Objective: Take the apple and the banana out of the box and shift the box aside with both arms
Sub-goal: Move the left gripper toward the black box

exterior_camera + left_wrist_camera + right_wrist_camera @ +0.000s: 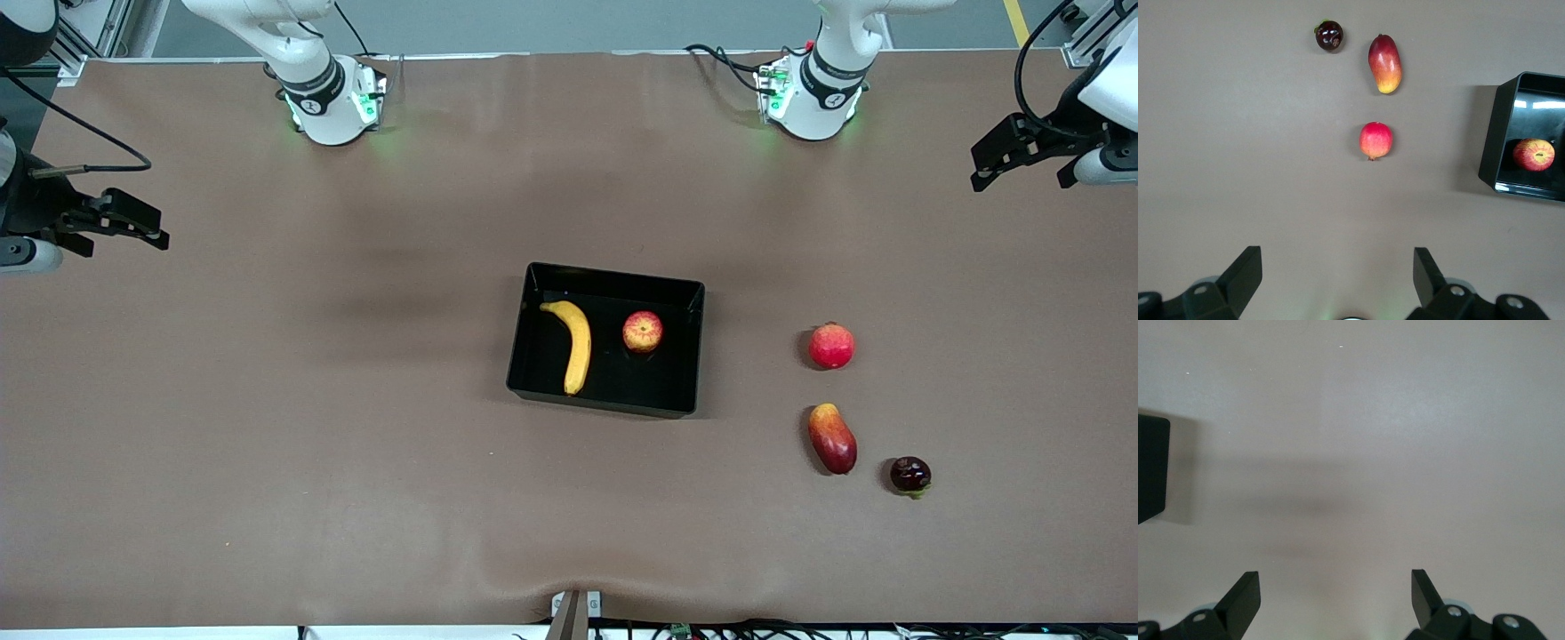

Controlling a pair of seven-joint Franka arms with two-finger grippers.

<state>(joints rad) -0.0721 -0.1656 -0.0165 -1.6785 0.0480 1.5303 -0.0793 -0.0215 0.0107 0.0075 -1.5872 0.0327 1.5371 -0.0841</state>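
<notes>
Nearest the front camera, a dark plum (910, 475) and a mango (832, 438) lie toward my left arm's end of the table (267, 427). Farther, a red fruit (831, 346) sits at the mango's twelve o'clock. Mid-table, the box (533, 329) holds the banana (575, 344) and, at its three o'clock, the apple (642, 332). My left gripper (1022, 164) and right gripper (124, 227) wait over the table's ends, fingers spread, holding nothing.

Black tray (1495, 133) cut by the left wrist view's edge, banana inside unseen there; only a tray corner (1151, 467) in the right wrist view | both arms' upper links cropped above the tray in the front view
</notes>
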